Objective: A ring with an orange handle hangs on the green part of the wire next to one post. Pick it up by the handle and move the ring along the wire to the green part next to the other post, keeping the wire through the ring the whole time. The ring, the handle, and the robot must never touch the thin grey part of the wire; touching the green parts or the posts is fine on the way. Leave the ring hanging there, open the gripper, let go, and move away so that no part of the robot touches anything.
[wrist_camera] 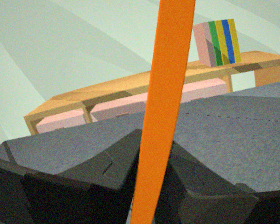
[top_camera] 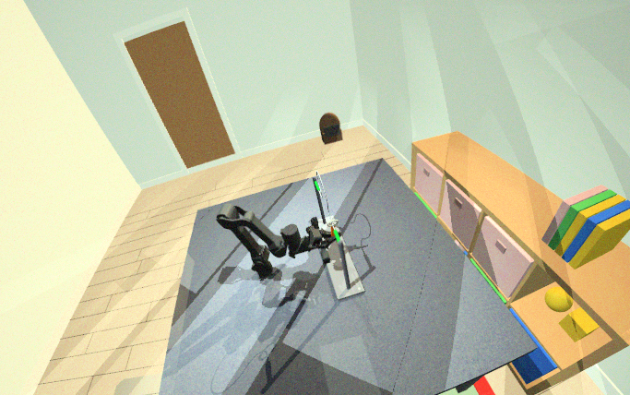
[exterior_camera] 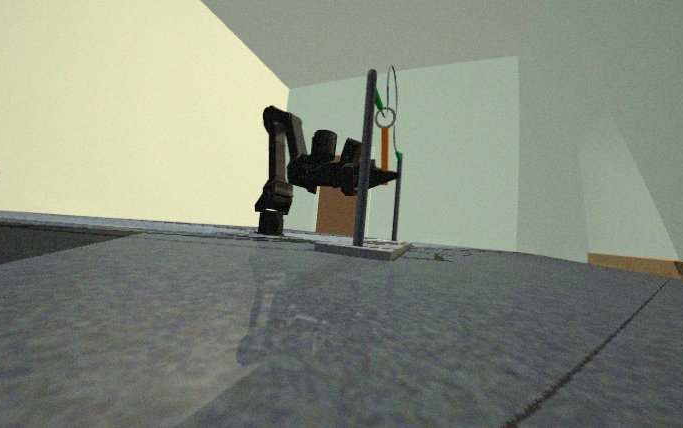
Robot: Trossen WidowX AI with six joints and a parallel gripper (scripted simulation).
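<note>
My gripper (exterior_camera: 390, 174) (wrist_camera: 148, 139) is shut on the orange handle (top_camera: 332, 232) (exterior_camera: 384, 148) (wrist_camera: 169, 75), which hangs nearly upright below the ring. The grey ring (exterior_camera: 376, 118) is around the wire at the inner end of the green part (top_camera: 337, 235) (exterior_camera: 379, 99) beside the nearer, taller-looking post (top_camera: 344, 265) (exterior_camera: 366, 138). Whether the ring touches the wire is too small to tell. The thin grey wire (exterior_camera: 396, 106) arches up and down to the other green part (top_camera: 316, 186) (exterior_camera: 399, 156), at the far post (top_camera: 320, 203) (exterior_camera: 397, 207).
Both posts stand on a pale base plate (top_camera: 350, 294) (exterior_camera: 354, 252) on the dark table (top_camera: 405, 304). In the exterior view my arm (exterior_camera: 278, 159) reaches past the nearer post from the left. A shelf (top_camera: 517, 210) with books (top_camera: 597, 222) stands beyond the table.
</note>
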